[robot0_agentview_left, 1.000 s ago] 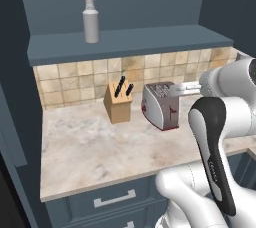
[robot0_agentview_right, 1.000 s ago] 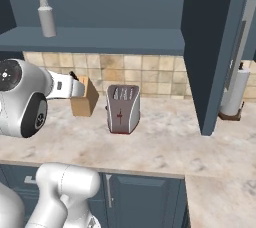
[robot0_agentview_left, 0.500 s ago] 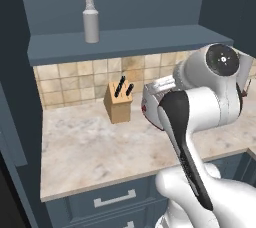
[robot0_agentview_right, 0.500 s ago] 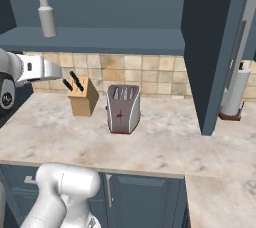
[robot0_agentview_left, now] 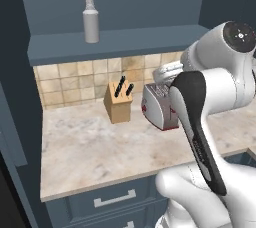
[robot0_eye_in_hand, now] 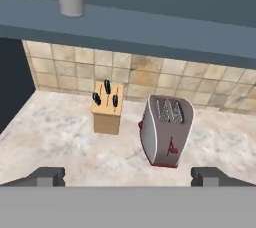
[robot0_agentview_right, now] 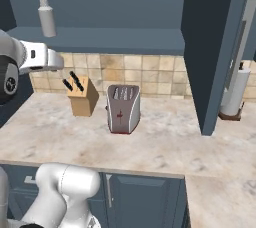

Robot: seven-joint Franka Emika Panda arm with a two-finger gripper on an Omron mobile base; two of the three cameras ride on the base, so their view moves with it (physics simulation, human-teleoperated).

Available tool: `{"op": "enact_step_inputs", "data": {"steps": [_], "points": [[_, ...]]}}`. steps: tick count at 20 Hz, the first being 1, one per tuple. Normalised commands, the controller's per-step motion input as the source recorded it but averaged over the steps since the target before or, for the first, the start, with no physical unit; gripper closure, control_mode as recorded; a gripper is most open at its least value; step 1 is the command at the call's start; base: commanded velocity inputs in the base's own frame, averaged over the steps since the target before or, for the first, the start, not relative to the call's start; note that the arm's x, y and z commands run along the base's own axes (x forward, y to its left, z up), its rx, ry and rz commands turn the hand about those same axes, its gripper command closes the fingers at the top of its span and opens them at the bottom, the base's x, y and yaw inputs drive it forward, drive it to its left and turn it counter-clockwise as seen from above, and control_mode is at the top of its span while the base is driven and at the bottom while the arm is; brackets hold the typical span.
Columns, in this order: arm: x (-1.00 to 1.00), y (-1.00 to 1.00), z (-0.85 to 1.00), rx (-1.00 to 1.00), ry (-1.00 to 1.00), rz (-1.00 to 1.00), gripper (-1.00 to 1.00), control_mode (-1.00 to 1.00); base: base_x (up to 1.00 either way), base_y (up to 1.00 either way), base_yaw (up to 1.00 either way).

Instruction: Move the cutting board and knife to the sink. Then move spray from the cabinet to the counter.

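Gaping wide and empty, the pincer (robot0_eye_in_hand: 128, 176) faces the knife block and toaster on the counter.

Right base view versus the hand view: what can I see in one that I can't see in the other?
The right base view alone takes in the paper towel roll at the far right and the spray's blue-and-white nozzle. The hand view alone has the gripper's two dark fingertips, spread wide apart with nothing between them. Both share the knife block, the toaster, the counter and the cabinet ledge.
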Motion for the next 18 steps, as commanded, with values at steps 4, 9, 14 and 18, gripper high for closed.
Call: {"op": "enact_step_inputs", "data": {"steps": [4, 9, 14, 18], "points": [[0.00, 0.00, 0.10, 0.25, -0.12, 0.16, -1.00, -1.00, 0.00, 0.00, 0.00], [0.01, 0.10, 0.39, 0.10, -0.05, 0.10, -1.00, -1.00, 0.00, 0.00, 0.00], [0.07, 0.29, 0.85, -0.01, -0.02, 0.01, -1.00, -1.00, 0.00, 0.00, 0.00], [0.13, 0.49, 0.91, -0.06, -0.01, 0.00, -1.00, -1.00, 0.00, 0.00, 0.00]]}}
